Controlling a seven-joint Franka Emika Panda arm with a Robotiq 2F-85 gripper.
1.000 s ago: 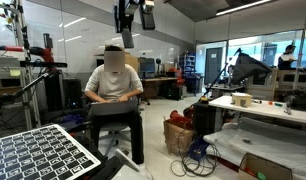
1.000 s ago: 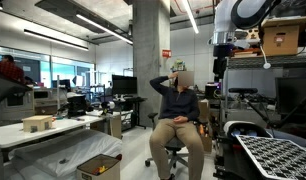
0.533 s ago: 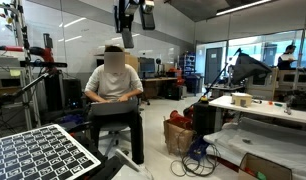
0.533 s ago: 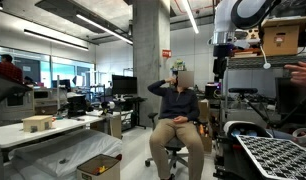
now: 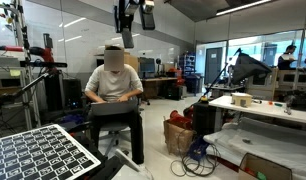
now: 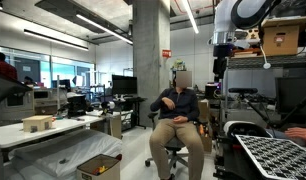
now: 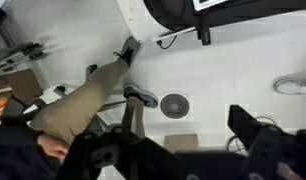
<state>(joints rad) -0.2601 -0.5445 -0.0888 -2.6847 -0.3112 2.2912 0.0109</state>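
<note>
Black-and-white checked, a calibration board (image 5: 38, 155) is laid flat at the table (image 5: 103, 172) edge, the released, empty hand (image 5: 126, 42) being held high, clear of it.

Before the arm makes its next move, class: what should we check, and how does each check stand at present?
1. Is the claw empty? Ok: jaws apart, nothing between them.
2. Is the seated person out from under the claw? Not ok: legs show beneath it in the wrist view.
3. Is the patterned board apart from the claw? Ok: it lies well below.
4. Is there a gap to the cardboard box? Cannot tell.
</note>
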